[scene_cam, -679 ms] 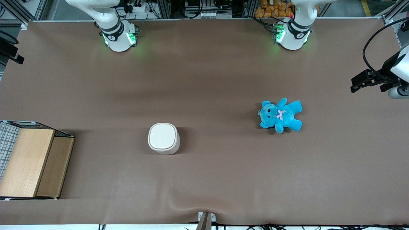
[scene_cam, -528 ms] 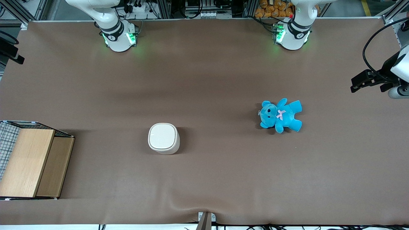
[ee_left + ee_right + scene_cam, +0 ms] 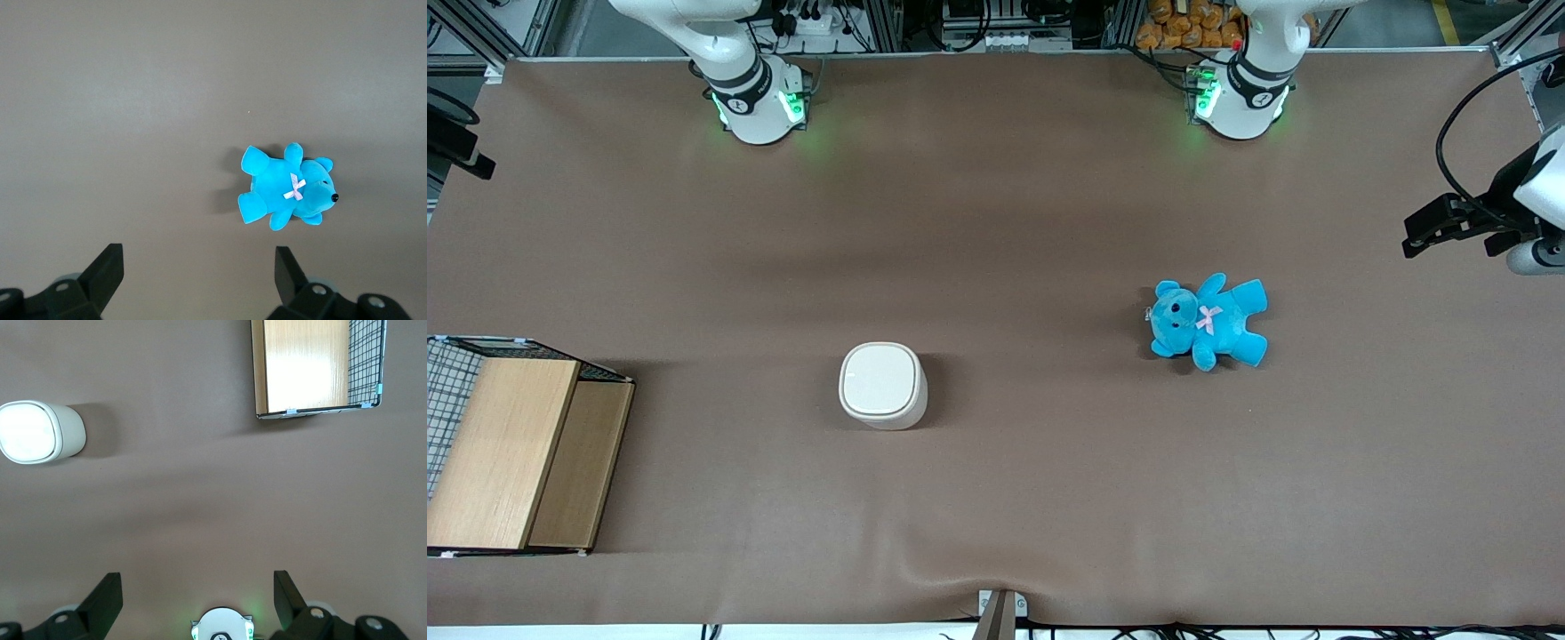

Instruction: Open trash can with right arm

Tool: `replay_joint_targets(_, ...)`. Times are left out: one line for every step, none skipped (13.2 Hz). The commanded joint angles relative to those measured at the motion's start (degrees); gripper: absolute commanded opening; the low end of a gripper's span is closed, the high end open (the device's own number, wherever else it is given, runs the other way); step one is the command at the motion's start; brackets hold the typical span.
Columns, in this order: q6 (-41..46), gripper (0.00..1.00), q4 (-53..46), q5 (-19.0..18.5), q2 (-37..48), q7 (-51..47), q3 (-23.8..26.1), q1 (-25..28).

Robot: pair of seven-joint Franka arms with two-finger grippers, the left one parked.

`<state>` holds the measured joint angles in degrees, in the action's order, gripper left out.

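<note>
The trash can (image 3: 881,385) is standing upright on the table (image 3: 996,222) with its lid lying flat and closed — nearer the front camera than the right arm (image 3: 729,53)'s base, between the wooden box (image 3: 516,449) and the blue teddy bear (image 3: 1208,321). The gripper (image 3: 198,600) is hanging high above the table, fingers spread wide, gripping nothing — the approach is only beginning. Next it likely needs to descend to the lid's edge. No writing is legible.

The cream-white trash can (image 3: 881,385) (image 3: 40,432) stands upright on the brown table (lid shut).
</note>
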<state>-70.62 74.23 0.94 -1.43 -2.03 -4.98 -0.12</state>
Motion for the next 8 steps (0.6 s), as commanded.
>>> replay_joint_targets(-0.31, 1.0, 0.3, -1.03, -2.08, -0.7, 0.15, 2.48)
replay_joint_targets(-0.49, 1.0, 0.3, -1.03, -3.57, -1.13, 0.15, 3.71)
replay_joint_targets(-0.66, 1.0, 0.3, -0.95, -5.32, -1.4, 0.15, 5.03)
replay_joint_targets(-1.19, 1.0, 0.3, -0.94, -7.17, -1.49, 0.15, 6.26)
replay_joint_targets(-2.23, 1.0, 0.3, -0.94, -9.27, -1.58, 0.15, 7.75)
replay_joint_targets(-4.25, 1.0, 0.22, -0.77, -11.82, -1.66, 0.15, 9.07)
replay_joint_targets(-6.53, 1.0, 0.13, -0.07, -14.28, -1.75, 0.15, 9.87)
replay_joint_targets(-8.99, 1.0, 0.13, 1.07, -16.48, -1.75, 0.15, 11.18)
